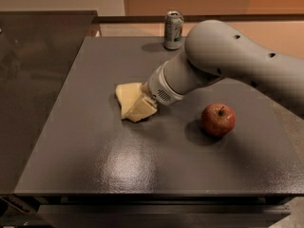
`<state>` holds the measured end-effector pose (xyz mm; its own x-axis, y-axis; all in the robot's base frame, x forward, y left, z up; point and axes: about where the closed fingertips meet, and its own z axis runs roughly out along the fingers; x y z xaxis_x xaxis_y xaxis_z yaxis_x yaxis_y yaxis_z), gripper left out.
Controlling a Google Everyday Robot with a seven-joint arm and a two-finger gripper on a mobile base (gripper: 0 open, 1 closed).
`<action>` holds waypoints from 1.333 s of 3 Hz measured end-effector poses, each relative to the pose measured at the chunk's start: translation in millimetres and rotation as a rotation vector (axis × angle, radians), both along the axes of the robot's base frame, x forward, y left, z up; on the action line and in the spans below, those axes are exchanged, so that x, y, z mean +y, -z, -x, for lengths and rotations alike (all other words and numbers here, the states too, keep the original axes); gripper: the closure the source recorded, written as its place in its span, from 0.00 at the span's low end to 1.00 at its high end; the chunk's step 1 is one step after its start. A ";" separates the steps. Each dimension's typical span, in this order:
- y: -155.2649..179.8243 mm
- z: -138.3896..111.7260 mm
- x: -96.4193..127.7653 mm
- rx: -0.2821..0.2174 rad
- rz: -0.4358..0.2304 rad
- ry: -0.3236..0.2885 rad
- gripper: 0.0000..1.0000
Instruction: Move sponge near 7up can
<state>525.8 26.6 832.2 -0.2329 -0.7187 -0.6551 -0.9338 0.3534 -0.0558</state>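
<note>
The sponge (126, 93) is a pale yellow foam block lying on the dark table (95, 146), left of centre. My gripper (139, 109), tan and blocky at the end of the big grey arm (223, 61), is down at the table, right against the sponge's near right side and partly covering it. The 7up can (173, 30), silver and green, stands upright at the table's far edge, well behind the sponge and to its right. The arm reaches in from the right.
A red apple (218, 119) sits on the table to the right of my gripper, under the arm. A darker glossy counter (38, 80) adjoins the table on the left. A low wall ledge (142, 19) runs behind the can.
</note>
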 end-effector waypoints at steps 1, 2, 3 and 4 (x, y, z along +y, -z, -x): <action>1.4 -3.7 -4.5 0.000 0.000 0.013 0.87; -11.7 -14.4 -23.0 -0.013 -0.009 0.065 1.00; -31.7 -32.9 -56.3 -0.024 -0.016 0.139 1.00; -42.4 -56.8 -92.0 -0.016 -0.009 0.214 1.00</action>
<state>582.6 -65.5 874.6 -0.3689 -0.6484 -0.6659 -0.8366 0.5438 -0.0661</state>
